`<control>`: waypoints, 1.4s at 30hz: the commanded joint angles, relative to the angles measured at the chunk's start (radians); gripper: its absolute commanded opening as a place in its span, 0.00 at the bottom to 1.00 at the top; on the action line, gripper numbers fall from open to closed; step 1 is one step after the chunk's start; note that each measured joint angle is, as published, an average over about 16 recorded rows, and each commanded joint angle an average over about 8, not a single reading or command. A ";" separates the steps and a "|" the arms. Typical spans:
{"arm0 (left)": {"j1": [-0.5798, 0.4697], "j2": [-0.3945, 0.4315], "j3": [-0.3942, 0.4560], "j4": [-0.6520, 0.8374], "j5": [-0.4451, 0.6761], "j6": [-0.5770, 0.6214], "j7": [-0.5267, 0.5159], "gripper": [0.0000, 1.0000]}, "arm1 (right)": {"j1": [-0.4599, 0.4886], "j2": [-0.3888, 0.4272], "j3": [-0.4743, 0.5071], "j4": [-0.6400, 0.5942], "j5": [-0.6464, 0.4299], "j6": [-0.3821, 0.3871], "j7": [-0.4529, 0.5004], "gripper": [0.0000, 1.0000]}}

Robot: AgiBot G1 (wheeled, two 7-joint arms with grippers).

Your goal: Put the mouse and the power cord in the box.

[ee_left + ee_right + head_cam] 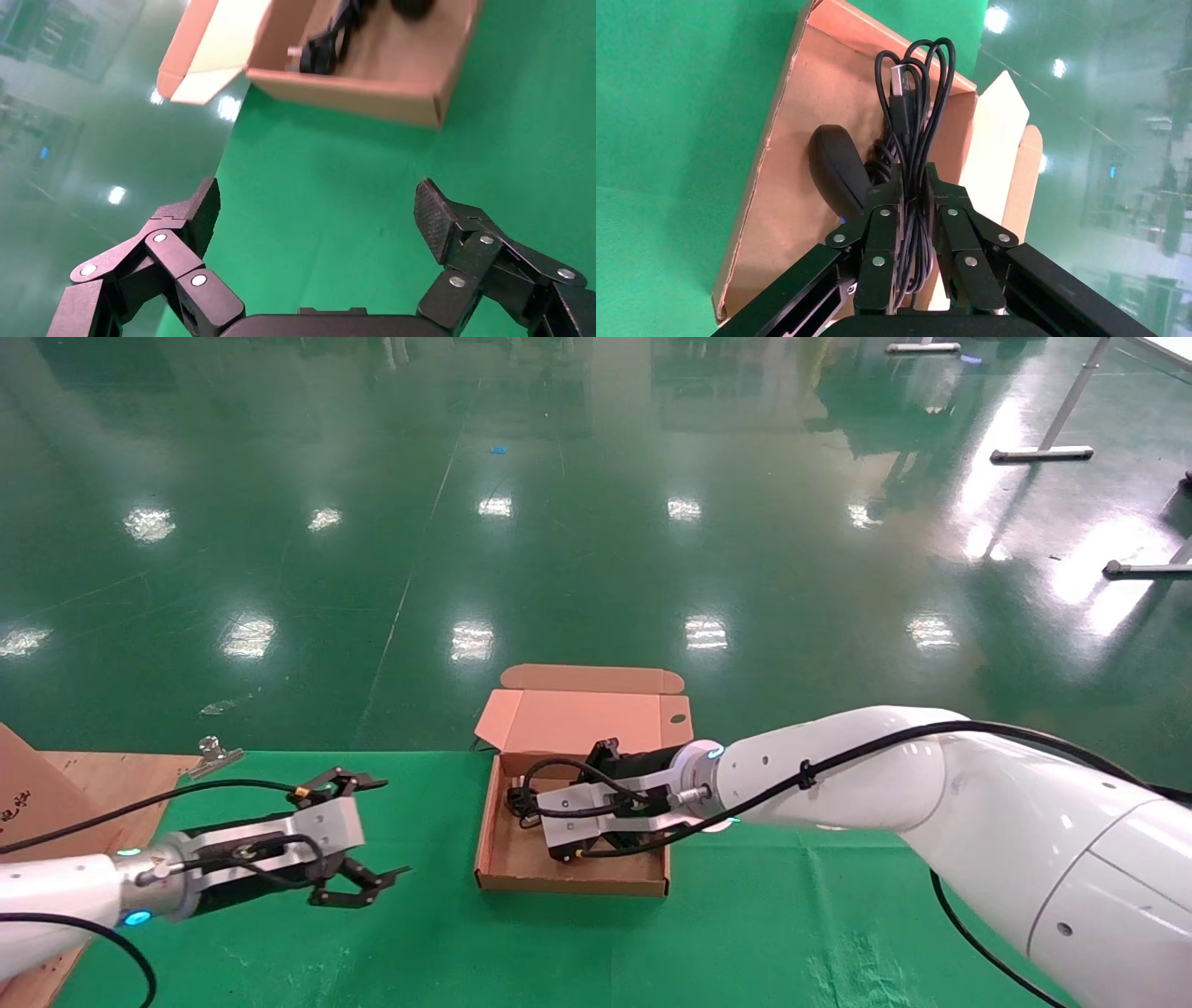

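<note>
- Green cloth (745, 933) covers the table, with a glossy green floor beyond its far edge.
- Over the box (568, 882), the right gripper (911, 184) has its fingers closed together on a bundle of thin black cable (916, 105); a USB plug shows at the end, so this looks like the mouse's cable rather than the thick power cord.
- Just beside the fingers, the mouse (836, 168) lies inside the box against its floor.
- The bunched cable is light and floppy, so loops may slip or snag on the fingers on release; gripping across the middle of the bundle, as now, seems safest. The mouse looks glossy and slippery.
- A power cord with a chunky plug is seen in the box.
- Well to the left, the left gripper (358, 836) hovers above the cloth, fingers spread apart and empty.
</note>
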 commanded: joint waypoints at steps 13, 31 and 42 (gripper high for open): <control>0.003 0.009 -0.004 0.008 -0.006 -0.001 -0.006 1.00 | -0.005 0.007 0.004 0.008 0.009 -0.002 0.008 1.00; 0.100 -0.099 -0.125 -0.303 -0.071 0.112 -0.292 1.00 | -0.167 0.208 0.311 0.176 0.185 -0.231 0.113 1.00; 0.172 -0.179 -0.215 -0.533 -0.120 0.196 -0.503 1.00 | -0.279 0.347 0.524 0.291 0.307 -0.389 0.186 1.00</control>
